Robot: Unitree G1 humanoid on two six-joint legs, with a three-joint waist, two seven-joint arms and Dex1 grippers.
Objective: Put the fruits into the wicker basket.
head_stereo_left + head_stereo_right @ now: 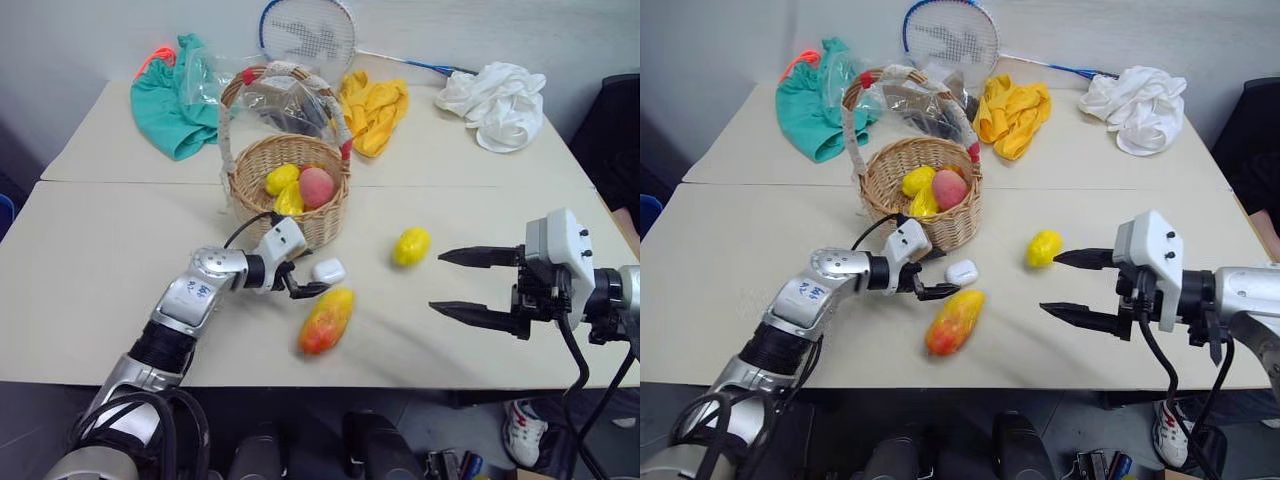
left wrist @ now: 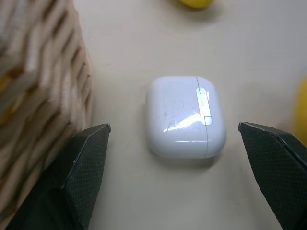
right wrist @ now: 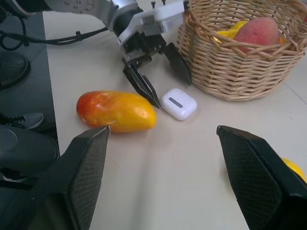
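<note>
Left gripper jaws spread around white block, mango just beside; right gripper jaws released near lemon; nothing grasped.

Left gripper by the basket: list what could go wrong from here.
1. The open left gripper straddles the white case, not a fruit; closing would likely grab the wrong thing.
2. One finger sits close beside the wicker basket, so it may nudge or catch the weave.
3. The mango lies right beside the other finger and could get knocked toward the table edge.
</note>
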